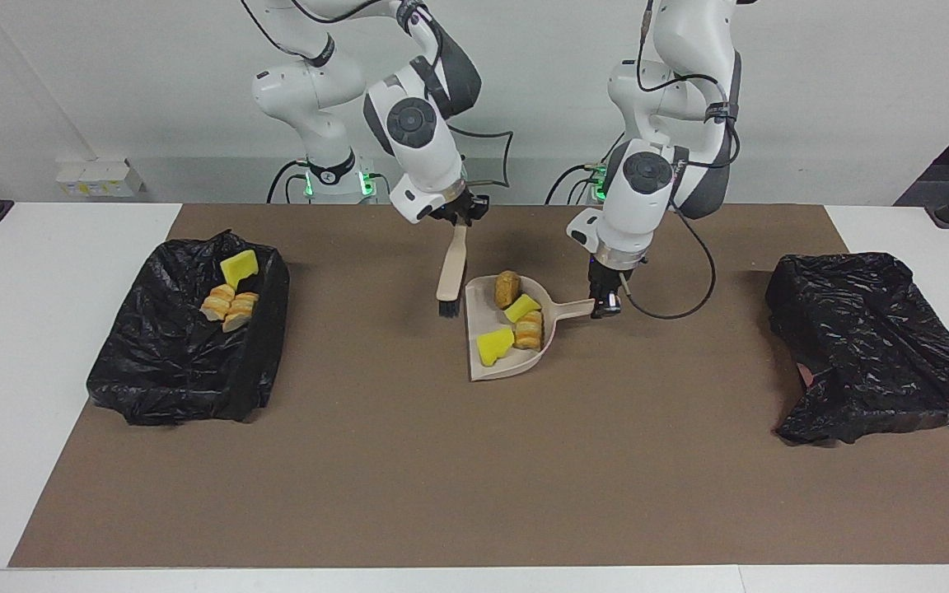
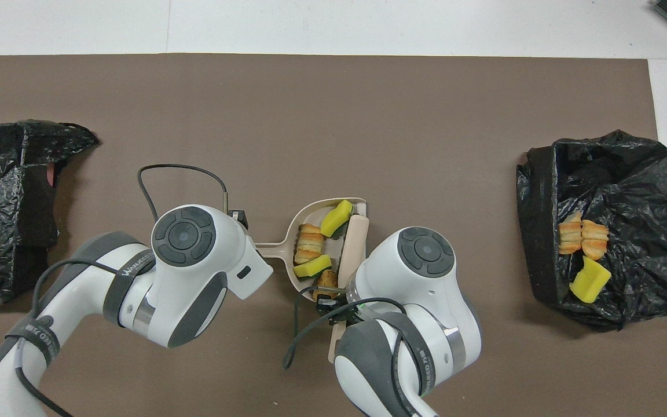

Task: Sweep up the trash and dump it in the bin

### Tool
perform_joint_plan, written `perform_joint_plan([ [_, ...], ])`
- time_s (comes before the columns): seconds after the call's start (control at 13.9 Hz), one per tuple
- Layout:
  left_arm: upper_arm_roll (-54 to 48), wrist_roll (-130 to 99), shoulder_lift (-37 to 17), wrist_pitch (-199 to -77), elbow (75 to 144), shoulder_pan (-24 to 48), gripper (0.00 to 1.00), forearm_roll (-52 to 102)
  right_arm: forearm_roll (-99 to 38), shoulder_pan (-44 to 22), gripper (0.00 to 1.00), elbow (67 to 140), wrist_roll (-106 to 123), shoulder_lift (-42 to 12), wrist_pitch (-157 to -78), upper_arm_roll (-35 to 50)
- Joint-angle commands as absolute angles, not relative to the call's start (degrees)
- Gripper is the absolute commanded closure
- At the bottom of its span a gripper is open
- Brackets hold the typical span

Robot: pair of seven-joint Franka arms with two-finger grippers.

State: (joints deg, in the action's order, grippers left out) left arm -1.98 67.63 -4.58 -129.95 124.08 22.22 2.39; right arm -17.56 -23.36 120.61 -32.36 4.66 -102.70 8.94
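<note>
A beige dustpan (image 1: 497, 369) sits low on the brown mat in the middle of the table. My left gripper (image 1: 604, 303) is shut on its handle. In the pan lie pieces of trash: a brown lump (image 1: 507, 288), two yellow sponge chunks (image 1: 521, 307) and a bread piece (image 1: 529, 329). My right gripper (image 1: 460, 216) is shut on the top of a beige brush (image 1: 451, 268), whose black bristles hang just beside the pan's open mouth. In the overhead view the brush handle (image 2: 355, 243) lies along the pan's mouth, with the trash (image 2: 309, 243) inside the pan.
A bin lined with a black bag (image 1: 186, 362) stands at the right arm's end of the table and holds a yellow chunk (image 1: 239, 266) and bread pieces (image 1: 229, 305). A second black-bagged bin (image 1: 870, 346) stands at the left arm's end.
</note>
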Motion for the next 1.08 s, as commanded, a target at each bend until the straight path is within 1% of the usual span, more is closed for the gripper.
perform_joint_plan([
  [0.0,-2.20,71.62,-5.01,-126.67,120.60,18.74,1.00,4.74,-14.15,-23.64,1.00,123.12,-32.69,9.22,-101.07,9.93],
  [0.14,-2.11,75.83,-5.88,-121.14,116.04,15.84,1.00,6.84,-15.11,-25.21,1.00,124.97,-32.25,10.11,-102.12,9.93],
  [0.29,-2.20,78.83,-5.80,-117.09,113.21,13.28,1.00,8.17,-16.69,-27.93,1.00,125.15,-32.26,7.48,-101.95,9.93],
  [0.36,-2.11,79.36,-5.71,-116.11,112.68,12.49,1.00,8.26,-16.79,-29.95,1.00,125.50,-32.95,7.04,-102.39,9.93],
  [0.5,-2.20,81.72,-5.45,-115.58,112.59,11.08,1.00,8.52,-18.27,-32.51,1.00,125.59,-36.63,5.46,-104.57,10.02],
  [0.65,-2.20,84.09,-5.19,-114.00,112.33,8.89,1.00,9.93,-19.86,-35.76,1.00,126.29,-39.28,2.74,-110.10,9.93],
  [0.79,-2.02,85.34,-4.57,-114.78,113.72,8.88,1.00,10.02,-19.86,-38.05,1.00,126.47,-40.77,-0.25,-113.10,9.93],
  [0.86,-2.02,85.60,-4.14,-115.48,115.21,9.05,1.00,10.02,-19.86,-38.14,1.00,126.56,-40.78,-0.70,-113.64,9.93],
  [1.01,-1.93,85.26,-3.69,-120.30,118.63,9.67,1.00,10.02,-17.85,-37.97,1.00,126.74,-41.22,-0.27,-111.46,9.50],
])
